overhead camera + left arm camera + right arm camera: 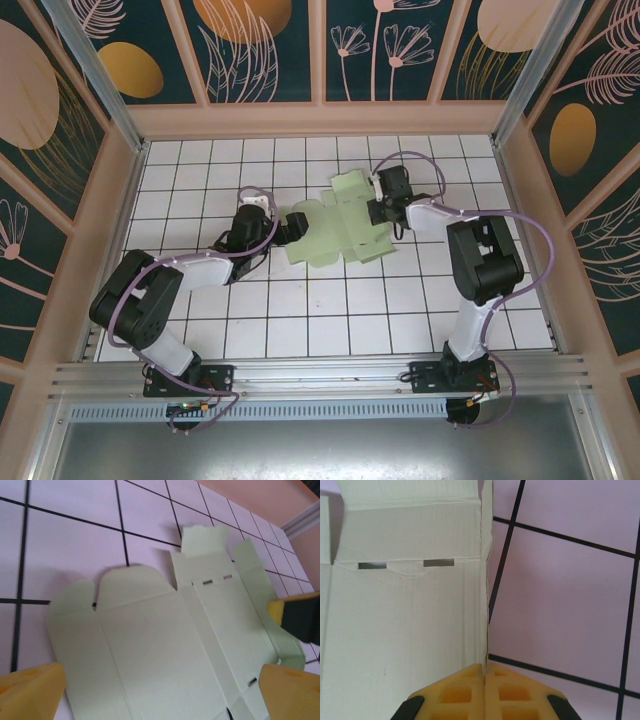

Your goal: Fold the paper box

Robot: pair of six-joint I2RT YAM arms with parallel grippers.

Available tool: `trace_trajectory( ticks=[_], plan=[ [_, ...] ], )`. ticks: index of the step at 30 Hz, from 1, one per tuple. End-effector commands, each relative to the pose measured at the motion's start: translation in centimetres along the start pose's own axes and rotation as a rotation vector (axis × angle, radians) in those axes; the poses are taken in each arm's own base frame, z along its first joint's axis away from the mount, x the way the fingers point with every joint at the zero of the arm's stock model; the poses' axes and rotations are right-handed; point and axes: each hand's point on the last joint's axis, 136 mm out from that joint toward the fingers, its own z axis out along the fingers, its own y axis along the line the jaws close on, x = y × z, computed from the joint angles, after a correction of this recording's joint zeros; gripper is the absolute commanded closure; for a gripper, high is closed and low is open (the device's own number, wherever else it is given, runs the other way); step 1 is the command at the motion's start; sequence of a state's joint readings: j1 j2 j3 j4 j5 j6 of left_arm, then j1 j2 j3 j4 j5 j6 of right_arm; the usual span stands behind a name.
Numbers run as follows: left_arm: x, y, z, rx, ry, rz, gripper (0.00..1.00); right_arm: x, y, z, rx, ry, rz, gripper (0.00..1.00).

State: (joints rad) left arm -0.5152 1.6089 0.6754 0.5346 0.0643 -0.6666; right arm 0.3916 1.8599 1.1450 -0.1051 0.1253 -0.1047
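- Pale mint-green, flat, creased card cut-out, the paper box, lies unfolded on the white tiled worktop.
- Step in hand (judged): raising the box's right side panel. It should hinge about the printed crease, with the base panel pinned so the card cannot slide.
- Right tool: jaws closed, pinching the box's thin right edge.
- Left tool: jaws wide over the box's left end, holding nothing.

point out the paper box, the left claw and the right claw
paper box (335, 235), top external view, middle of the flat card
left claw (162, 680), left wrist view, midway between its open yellow fingertips
right claw (485, 672), right wrist view, seam where its shut fingertips meet
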Motion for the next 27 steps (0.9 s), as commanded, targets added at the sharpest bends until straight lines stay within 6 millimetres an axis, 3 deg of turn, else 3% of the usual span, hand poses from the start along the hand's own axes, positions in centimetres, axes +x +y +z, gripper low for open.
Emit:
trace_trajectory(
  ticks=[1, 12, 21, 22, 24, 27],
  plan=[
    [-0.6, 0.4, -0.2, -0.032, -0.026, -0.014, 0.01, -0.1, -1.7, -0.2, 0.184, 0.041, -0.065, 1.0],
    [-0.3, 0.4, -0.2, -0.023, -0.016, -0.017, 0.01, 1.4, -0.6, 1.5, 0.387, 0.132, -0.224, 1.0],
    [0.1, -0.9, 0.2, 0.047, 0.011, 0.001, 0.01, -0.9, 2.4, -0.3, -0.005, 0.0, 0.001, 0.98],
    [0.1, -0.9, 0.2, 0.053, 0.013, 0.001, 0.01, -1.0, 2.7, -0.4, -0.039, -0.002, 0.014, 0.87],
    [0.1, -1.1, 0.4, 0.062, 0.016, 0.0, 0.01, -1.3, 2.9, -0.7, -0.08, -0.007, 0.047, 0.5],
    [0.1, -1.3, 0.6, 0.069, 0.021, 0.001, 0.01, -1.3, 2.4, -1.5, -0.084, -0.001, 0.126, 0.21]
  ],
)
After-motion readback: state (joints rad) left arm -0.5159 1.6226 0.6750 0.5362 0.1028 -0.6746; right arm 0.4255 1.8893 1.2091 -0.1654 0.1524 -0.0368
